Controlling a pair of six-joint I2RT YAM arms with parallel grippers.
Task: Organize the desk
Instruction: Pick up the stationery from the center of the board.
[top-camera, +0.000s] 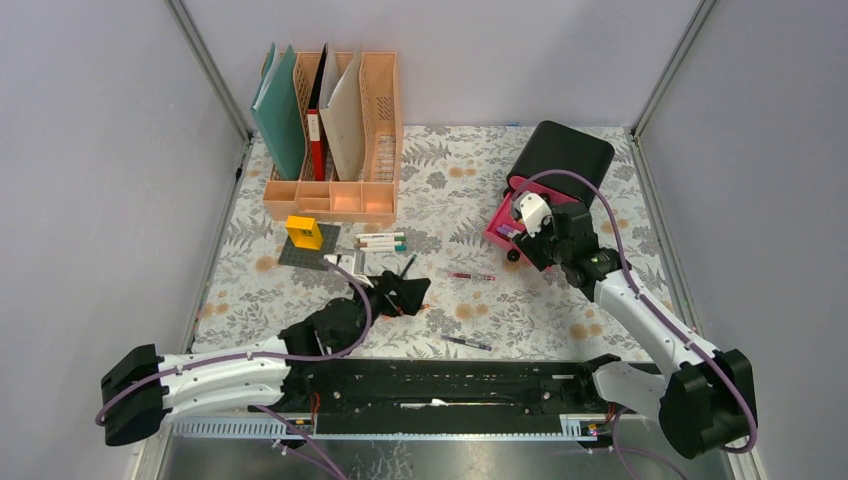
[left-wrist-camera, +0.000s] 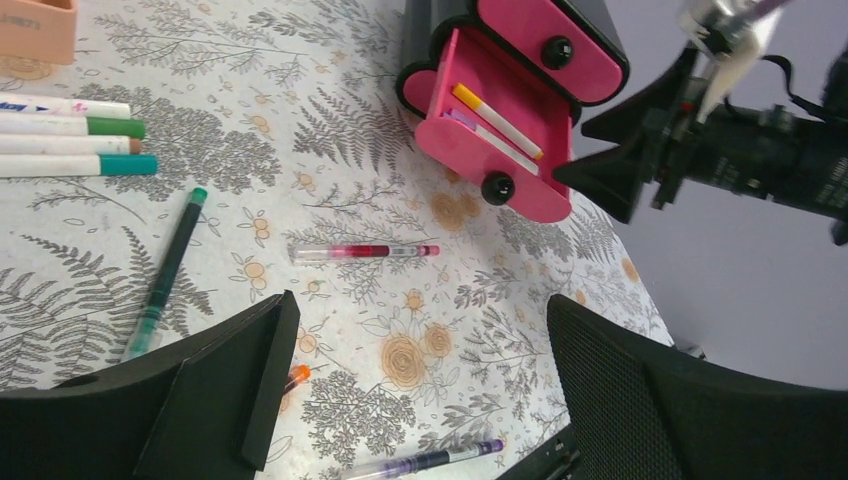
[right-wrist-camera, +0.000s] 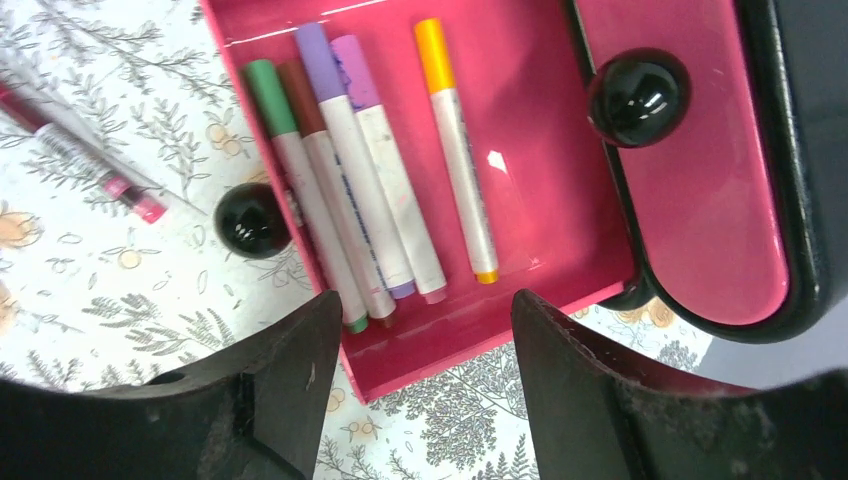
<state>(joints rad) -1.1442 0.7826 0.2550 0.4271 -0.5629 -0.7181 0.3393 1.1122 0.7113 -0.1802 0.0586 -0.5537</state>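
Desk (top-camera: 560, 310) cloth, white with grey ferns and tan-orange flowers, spreads flat between the grey walls and carries everything in view. At far right, a black drawer box (top-camera: 565, 150) has its pink drawer (right-wrist-camera: 540, 150) pulled out. Five markers (right-wrist-camera: 345, 170) lie side by side in it, capped green, brown, purple, lilac and yellow. The right gripper (right-wrist-camera: 420, 300) hangs just above the drawer's near end, jaws apart and holding nothing.

Near the middle of the desk, the left gripper (left-wrist-camera: 420, 300) hovers well above it with its fingers spread wide, empty. Beyond it lies a red pen (left-wrist-camera: 365, 251), with a green pen (left-wrist-camera: 165, 272) to its left and a purple pen (left-wrist-camera: 425, 462) nearer the arm bases. A row of markers (left-wrist-camera: 60, 135) sits beside a yellow block (top-camera: 304, 232), in front of the peach file rack (top-camera: 335, 195) at far left.
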